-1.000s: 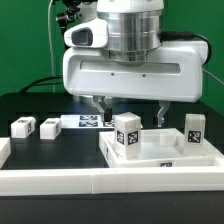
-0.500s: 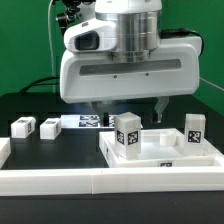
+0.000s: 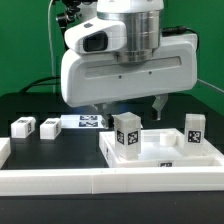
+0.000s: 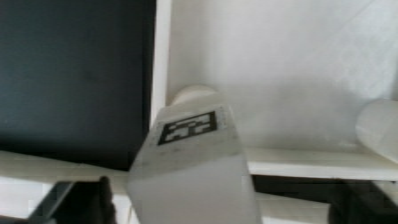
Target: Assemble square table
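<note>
Exterior view: the fingers (image 3: 160,102) hang spread wide over the white square tray (image 3: 160,158) on the black tabletop (image 3: 60,146), gripping nothing; a tagged leg (image 3: 127,135) stands upright in its near corner, a second leg (image 3: 194,130) toward the exterior view's right; wrist view: the tagged leg (image 4: 187,160) rises between the open fingers.

You are looking at a smooth white plastic tabletop (image 3: 150,158), matching white plastic legs (image 3: 127,136) standing in it, and a matt black table (image 3: 50,150) beside it.

I see a green backdrop (image 3: 25,35) behind the claw (image 3: 131,109) — black table (image 3: 60,150) beneath it, soft even light.
</note>
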Tool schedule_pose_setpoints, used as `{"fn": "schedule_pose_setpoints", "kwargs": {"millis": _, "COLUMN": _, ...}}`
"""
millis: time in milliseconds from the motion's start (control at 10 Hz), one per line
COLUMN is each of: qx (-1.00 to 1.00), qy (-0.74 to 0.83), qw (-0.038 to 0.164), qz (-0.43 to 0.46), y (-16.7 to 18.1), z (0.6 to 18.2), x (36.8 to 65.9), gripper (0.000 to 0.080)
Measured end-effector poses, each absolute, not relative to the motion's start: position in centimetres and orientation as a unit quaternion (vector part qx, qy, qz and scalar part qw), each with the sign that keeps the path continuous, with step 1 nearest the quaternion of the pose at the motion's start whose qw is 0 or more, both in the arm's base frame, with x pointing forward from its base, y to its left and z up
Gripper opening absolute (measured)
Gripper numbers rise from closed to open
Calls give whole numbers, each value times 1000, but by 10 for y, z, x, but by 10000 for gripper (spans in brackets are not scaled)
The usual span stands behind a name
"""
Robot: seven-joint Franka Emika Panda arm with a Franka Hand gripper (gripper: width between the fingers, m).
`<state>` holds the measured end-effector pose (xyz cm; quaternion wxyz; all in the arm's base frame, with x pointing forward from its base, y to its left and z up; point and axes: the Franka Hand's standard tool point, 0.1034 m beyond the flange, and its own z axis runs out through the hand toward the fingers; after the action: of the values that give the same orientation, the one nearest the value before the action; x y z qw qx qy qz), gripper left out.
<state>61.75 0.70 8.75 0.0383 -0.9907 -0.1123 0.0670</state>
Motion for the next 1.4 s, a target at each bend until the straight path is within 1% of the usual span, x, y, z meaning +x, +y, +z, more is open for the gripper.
{"fn": "schedule_pose_setpoints", "kwargs": {"millis": 100, "qx": -991, "qy": -105, "qw": 38, "qz": 67, "y": 7, "z": 88, "x": 618, "gripper": 378}}
{"fn": "schedule_pose_setpoints", "kwargs": {"millis": 200, "qx": -992, "qy": -98, "qw": 38, "qz": 67, "y": 7, "z": 88, "x": 618, "gripper": 378}}
{"fn": "schedule_pose_setpoints", "kwargs": {"millis": 300, "qx": -993, "qy": -93, "qw": 37, "qz": 68, "y": 7, "z": 88, "x": 618, "gripper": 287}}
{"fn": "schedule_pose_setpoints", "kwargs": {"millis": 600, "qx": -997, "qy": -15, "qw": 33, "qz": 69, "y": 7, "z": 88, "x": 618, "gripper": 288}}
{"fn": "schedule_pose_setpoints", "kwargs": {"millis": 900, "qx": -982, "qy": 182, "qw": 21, "qz": 50, "y": 5, "z": 87, "x": 621, "gripper": 288}}
{"fn": "schedule_pose_setpoints", "kwargs": {"millis": 1100, "qx": -961, "qy": 273, "qw": 15, "qz": 43, "y": 8, "z": 87, "x": 623, "gripper": 288}}
{"fn": "schedule_pose_setpoints", "kwargs": {"millis": 1300, "qx": -928, "qy": 371, "qw": 4, "qz": 34, "y": 9, "z": 88, "x": 624, "gripper": 290}}
{"fn": "schedule_pose_setpoints", "kwargs": {"millis": 1400, "qx": -917, "qy": 398, "qw": 3, "qz": 33, "y": 9, "z": 88, "x": 624, "gripper": 290}}
